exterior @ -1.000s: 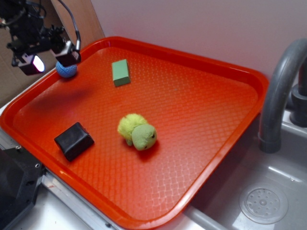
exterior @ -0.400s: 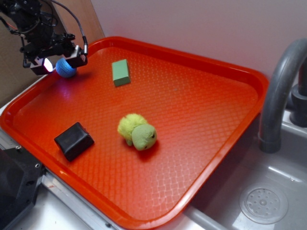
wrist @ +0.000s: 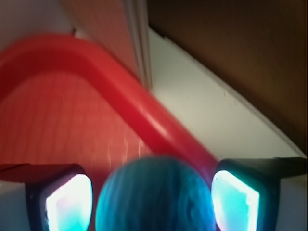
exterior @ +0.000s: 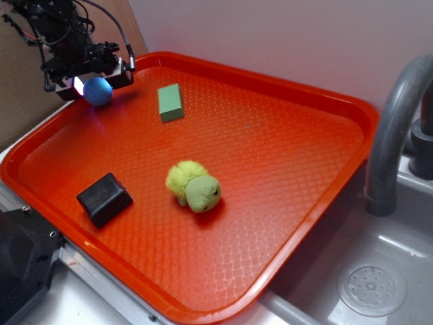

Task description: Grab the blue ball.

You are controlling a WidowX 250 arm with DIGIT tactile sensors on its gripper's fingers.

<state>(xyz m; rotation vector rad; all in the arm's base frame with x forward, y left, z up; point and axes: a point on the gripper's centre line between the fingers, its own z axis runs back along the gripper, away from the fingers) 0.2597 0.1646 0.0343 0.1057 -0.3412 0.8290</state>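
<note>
Down and across to the ball is where the fingers point(exterior: 95, 81) have gone since a moment ago, and the ball point(exterior: 99, 91) stayed on the tray. They are open around the ball, one on each side. From the wrist view the ball point(wrist: 154, 195) fills the space between the two glowing pads point(wrist: 70, 202), and the tray rim point(wrist: 159, 125) is seen past it. It still rests in the far left corner of the tray point(exterior: 284, 169), on its floor. There is no grab yet. The green block point(exterior: 170, 102), the plush toy point(exterior: 193, 185) and the black block point(exterior: 104, 198) have not moved.
</note>
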